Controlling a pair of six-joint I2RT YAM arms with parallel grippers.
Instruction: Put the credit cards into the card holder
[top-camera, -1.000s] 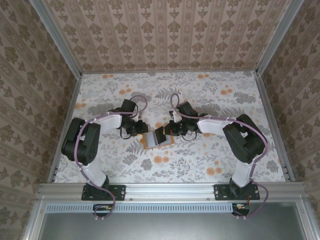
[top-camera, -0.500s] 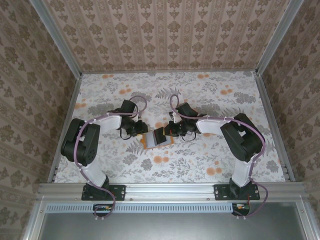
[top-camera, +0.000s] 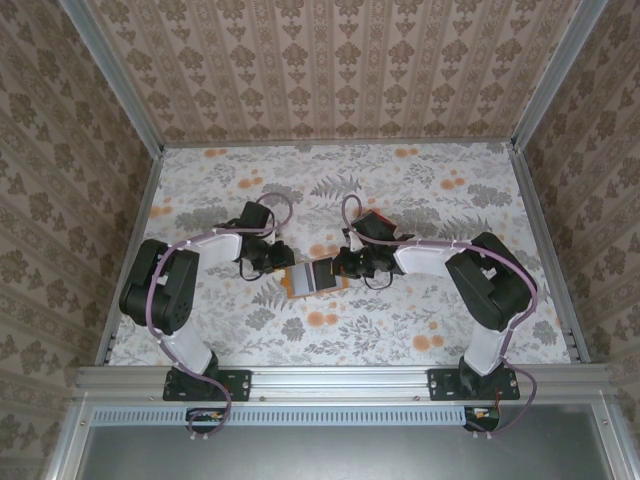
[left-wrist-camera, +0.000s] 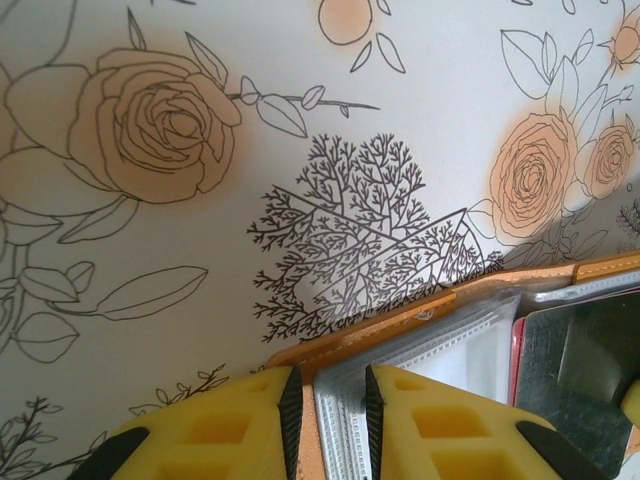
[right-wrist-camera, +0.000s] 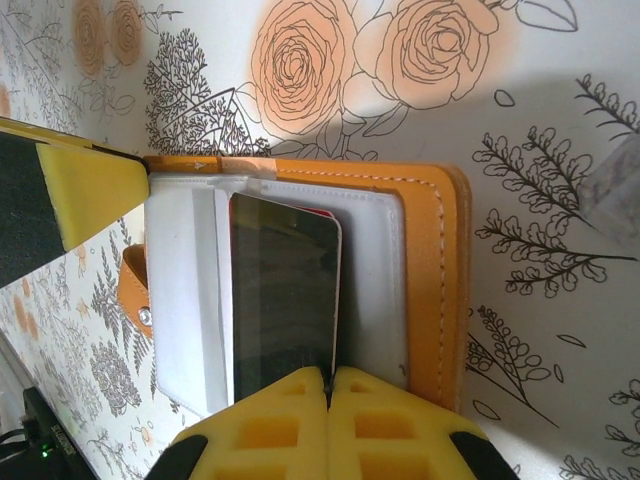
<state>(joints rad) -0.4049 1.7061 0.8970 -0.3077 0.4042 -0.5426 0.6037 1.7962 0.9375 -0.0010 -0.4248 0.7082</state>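
Note:
The orange card holder (top-camera: 298, 284) lies open at mid-table, its grey-white sleeves (right-wrist-camera: 180, 300) facing up. My left gripper (left-wrist-camera: 330, 415) is partly open at its left edge, closing on the orange cover (left-wrist-camera: 400, 322) and the clear sleeves. My right gripper (right-wrist-camera: 328, 378) is shut on the near edge of a black credit card (right-wrist-camera: 282, 290), which stands over the sleeves inside the holder (right-wrist-camera: 445, 270). A red card (right-wrist-camera: 312, 211) peeks out just behind the black one. The black card (left-wrist-camera: 575, 365) also appears in the left wrist view, with a red edge beside it.
The floral tablecloth (top-camera: 400, 190) covers the table, with metal rails and patterned walls around it. My left gripper's finger (right-wrist-camera: 70, 195) reaches in at the holder's far corner. A strap with a snap (right-wrist-camera: 138, 295) hangs off the holder's side.
My right gripper has come down a little, still holding the black card over the open holder. The left gripper is still closing and has barely shifted.

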